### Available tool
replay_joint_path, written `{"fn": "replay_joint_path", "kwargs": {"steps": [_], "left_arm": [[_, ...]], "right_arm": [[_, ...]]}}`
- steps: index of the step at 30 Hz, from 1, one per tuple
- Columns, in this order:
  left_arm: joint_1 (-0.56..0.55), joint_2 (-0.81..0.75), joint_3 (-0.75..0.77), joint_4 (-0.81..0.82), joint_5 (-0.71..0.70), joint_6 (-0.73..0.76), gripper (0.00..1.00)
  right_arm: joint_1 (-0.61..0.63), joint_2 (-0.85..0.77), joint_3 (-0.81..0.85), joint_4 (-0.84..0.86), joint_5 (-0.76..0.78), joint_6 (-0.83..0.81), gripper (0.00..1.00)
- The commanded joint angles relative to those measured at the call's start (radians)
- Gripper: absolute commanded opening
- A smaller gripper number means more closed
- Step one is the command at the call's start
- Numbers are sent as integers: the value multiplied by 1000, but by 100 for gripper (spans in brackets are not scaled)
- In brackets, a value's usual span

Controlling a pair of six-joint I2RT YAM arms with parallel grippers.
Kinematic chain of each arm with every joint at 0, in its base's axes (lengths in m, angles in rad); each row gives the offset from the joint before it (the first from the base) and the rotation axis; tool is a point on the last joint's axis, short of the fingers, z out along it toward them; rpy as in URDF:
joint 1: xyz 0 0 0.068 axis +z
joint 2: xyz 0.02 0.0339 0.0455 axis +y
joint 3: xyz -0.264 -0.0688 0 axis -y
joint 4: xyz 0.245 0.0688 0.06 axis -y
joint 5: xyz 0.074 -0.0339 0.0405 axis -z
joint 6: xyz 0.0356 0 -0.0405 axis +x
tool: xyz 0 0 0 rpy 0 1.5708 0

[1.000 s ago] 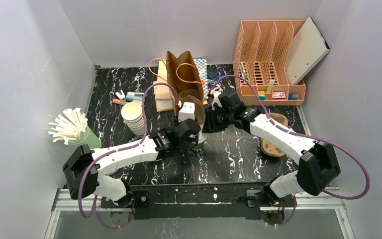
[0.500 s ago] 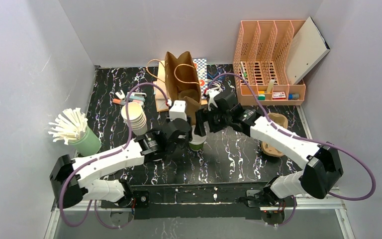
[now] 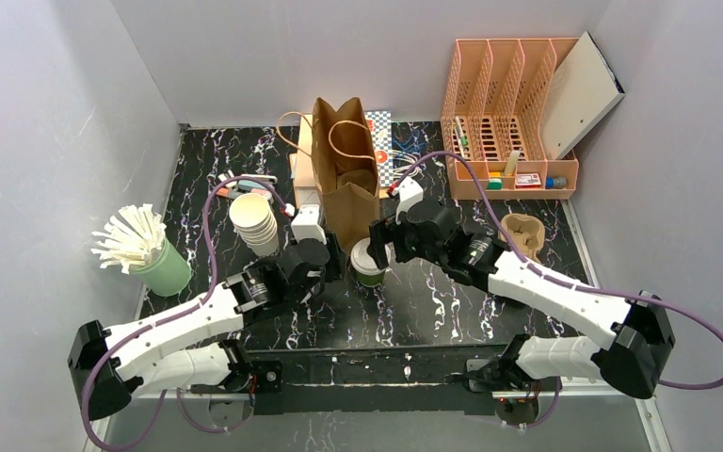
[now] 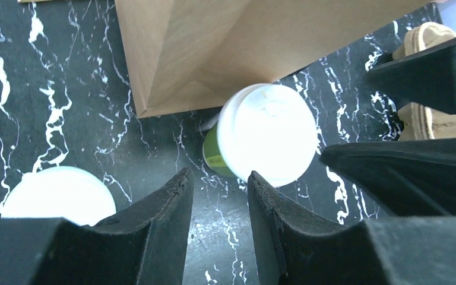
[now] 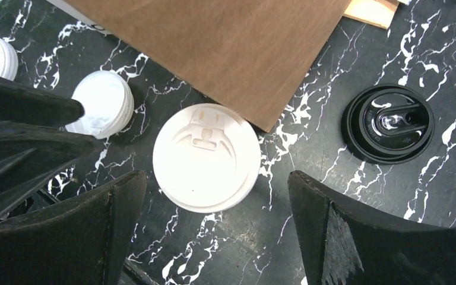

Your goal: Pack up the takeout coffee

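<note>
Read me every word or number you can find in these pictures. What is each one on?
No text can be read anywhere.
White lid: raised shapes only, no letters legible.
Green cup: a pale patch on its side, too blurred to read.
Red box in the orange organizer: too small to read.
Checkered card behind the paper bag: pattern only.
</note>
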Motion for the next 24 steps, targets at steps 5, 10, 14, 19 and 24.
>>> {"fn": "replay_joint_path", "kwargs": {"steps": [5, 10, 14, 19, 24], "left_arm": [[127, -57, -103, 83, 153, -59, 36], [184, -84, -126, 98, 204, -56, 36], [217, -84, -144, 117, 236, -56, 36], [250, -74, -170, 172, 299, -68, 36], [270, -59, -178, 205, 351, -80, 37]], "right_arm": [[52, -99, -88, 158, 88, -35, 98], [116, -125, -145, 204, 151, -60, 98], [165, -73, -131, 204, 241, -73, 98], [204, -11, -118, 238, 301, -90, 98], [206, 46, -117, 280, 307, -87, 98]]}}
